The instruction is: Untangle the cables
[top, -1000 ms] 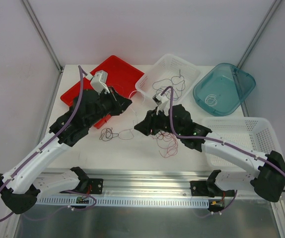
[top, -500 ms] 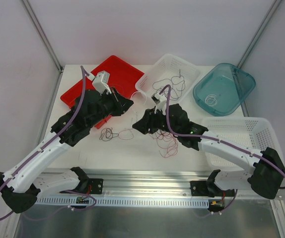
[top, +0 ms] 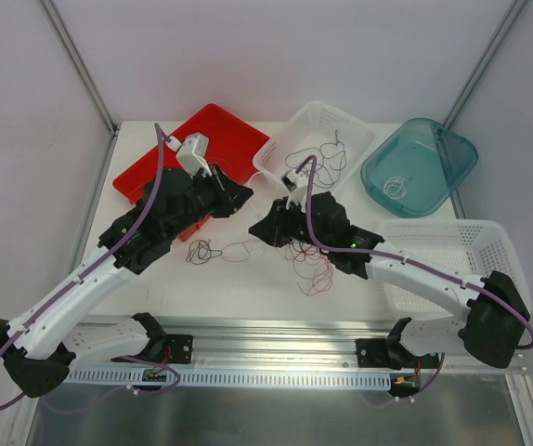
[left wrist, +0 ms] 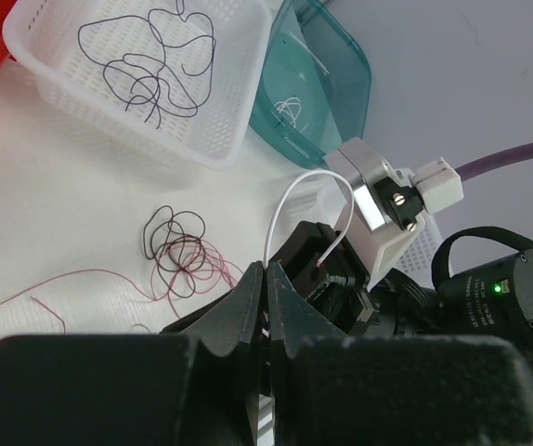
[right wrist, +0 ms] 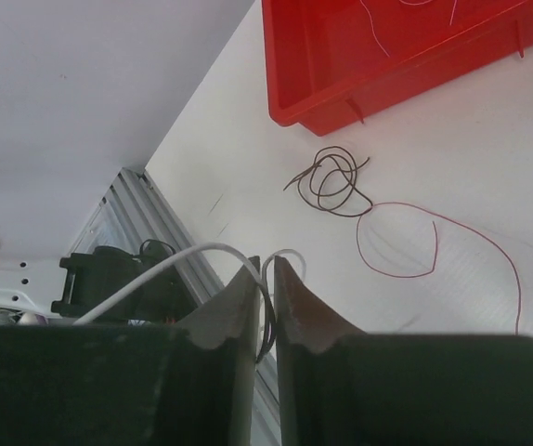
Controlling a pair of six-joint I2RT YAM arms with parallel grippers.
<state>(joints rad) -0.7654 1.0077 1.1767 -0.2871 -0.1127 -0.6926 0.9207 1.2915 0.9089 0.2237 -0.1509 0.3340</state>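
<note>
A thin whitish cable [left wrist: 294, 181] arcs between my two grippers. My left gripper [top: 248, 197] is shut on one end of it [left wrist: 268, 269]. My right gripper [top: 257, 232] is shut on the other end. The grippers are close together above the table's middle. A dark red and black tangle [top: 309, 265] lies on the table under the right arm and also shows in the left wrist view [left wrist: 178, 251]. A small dark loop bundle [top: 201, 251] with a red loop [top: 235, 251] lies to the left, and shows in the right wrist view [right wrist: 331, 181].
A red tray [top: 225, 135] holding thin wires stands at the back left. A white basket [top: 355, 130] holds a black cable [top: 318, 153]. A teal bin [top: 452, 149] holds a whitish coil [top: 396, 186]. Another white basket [top: 471, 242] stands at the right.
Both grippers have crept closer together: the left one a little right, the right one a little back. The left one stays shut on the whitish cable, and the right one has closed on it.
</note>
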